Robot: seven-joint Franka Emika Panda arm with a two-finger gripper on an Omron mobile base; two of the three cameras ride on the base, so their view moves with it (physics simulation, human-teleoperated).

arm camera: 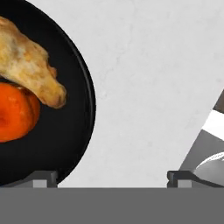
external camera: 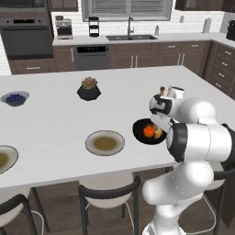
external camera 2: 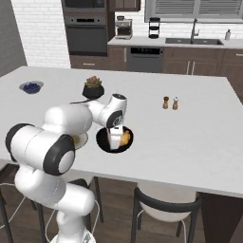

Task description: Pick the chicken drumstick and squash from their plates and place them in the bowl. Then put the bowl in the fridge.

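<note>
The glossy black bowl (external camera: pixel 139 130) sits on the white island near its front edge. Inside it lie the orange-red squash (external camera: pixel 148 131) and the golden-tan chicken drumstick (external camera: pixel 159 133), touching each other. In the hand view the drumstick (arm camera: pixel 26 61) rests partly on the squash (arm camera: pixel 15 111) within the bowl (arm camera: pixel 65 131). My gripper (arm camera: pixel 111 177) hangs open just above the bowl's rim, one fingertip over the bowl and the other over bare counter, holding nothing. The gripper (external camera 2: pixel 115 142) points downward at the bowl (external camera 2: pixel 102 141). Two plates (external camera: pixel 105 142) (external camera: pixel 4 158) stand to the left. The fridge is out of view.
A black plant pot (external camera: pixel 88 89) and a small bowl of blueberries (external camera: pixel 15 98) stand farther back on the island. Salt and pepper shakers (external camera 2: pixel 170 102) sit to the right. Dark stools (external camera: pixel 108 195) line the island's front edge (arm camera: pixel 205 127).
</note>
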